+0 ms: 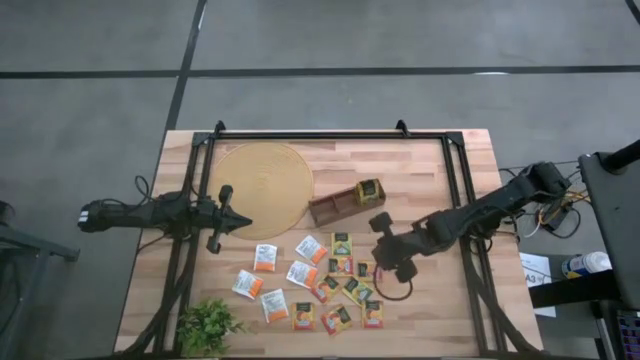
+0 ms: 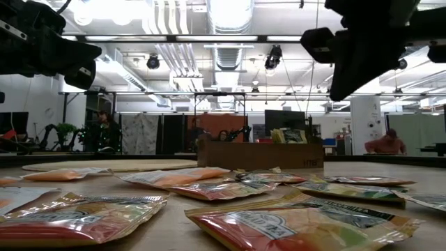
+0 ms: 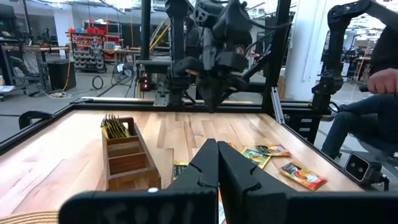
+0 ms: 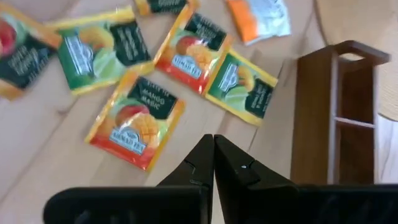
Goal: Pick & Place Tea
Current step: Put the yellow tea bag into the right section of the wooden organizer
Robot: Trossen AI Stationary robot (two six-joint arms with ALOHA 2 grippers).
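Observation:
Several flat tea sachets [image 1: 335,268] lie scattered on the near middle of the wooden table, orange, green and white; in the right wrist view a mango one [image 4: 137,118] lies flat just beyond my fingers. A few more sachets [image 3: 115,127] stand upright in one end compartment of the brown wooden tray [image 1: 338,205]. My right gripper [image 4: 213,138] hangs shut and slanting down above the table, beside the tray's near side and over the sachets' far edge [image 1: 378,226], with nothing in it. My left gripper [image 1: 240,222] waits shut and level at the table's left.
A round woven mat [image 1: 262,188] lies at the far left of the table. A small leafy plant [image 1: 208,325] stands at the near left corner. Black frame rails [image 1: 455,200] run along the table's sides. A seated person [image 3: 379,93] shows beyond the right edge.

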